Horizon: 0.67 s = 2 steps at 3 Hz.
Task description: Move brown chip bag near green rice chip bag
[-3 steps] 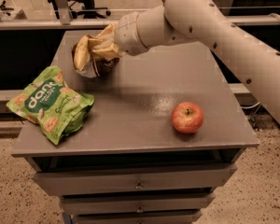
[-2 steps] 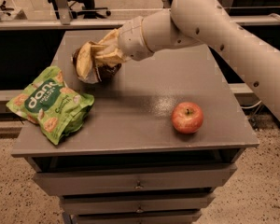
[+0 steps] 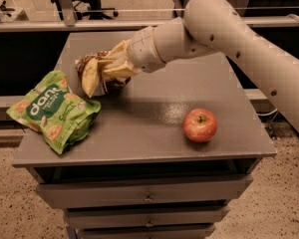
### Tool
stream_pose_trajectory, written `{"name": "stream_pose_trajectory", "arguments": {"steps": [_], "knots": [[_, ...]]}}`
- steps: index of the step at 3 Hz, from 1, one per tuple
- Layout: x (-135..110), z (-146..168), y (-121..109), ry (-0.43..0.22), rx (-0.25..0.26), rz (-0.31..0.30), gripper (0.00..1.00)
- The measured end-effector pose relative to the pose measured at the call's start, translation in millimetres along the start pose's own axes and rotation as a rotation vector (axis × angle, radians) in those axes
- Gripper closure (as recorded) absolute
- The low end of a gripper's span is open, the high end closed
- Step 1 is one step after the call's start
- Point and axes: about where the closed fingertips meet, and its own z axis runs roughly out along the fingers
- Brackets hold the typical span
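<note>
The green rice chip bag [image 3: 54,108] lies at the left front of the grey cabinet top [image 3: 154,128], hanging a little over the left edge. My gripper [image 3: 103,73] reaches in from the right and is letting go of the brown chip bag [image 3: 88,72]. The bag is dark brown with tan edges and crumpled in the fingers. It rests on the surface, right beside the green bag's upper right corner. My pale arm [image 3: 214,29] stretches across the back right of the top.
A red apple [image 3: 200,125] stands on the right front part of the top. Drawers [image 3: 147,198] run below the front edge. A rail and chair legs are behind the cabinet.
My gripper has carried the brown chip bag forward, from the back left of the top toward the green bag. The green bag and apple have not moved.
</note>
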Motion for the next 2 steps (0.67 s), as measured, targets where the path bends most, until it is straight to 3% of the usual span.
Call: {"name": "stream_pose_trajectory", "arguments": {"steps": [2], "knots": [[4.6,-0.5,11.6,0.000,-0.042,0.021,0.14]]}}
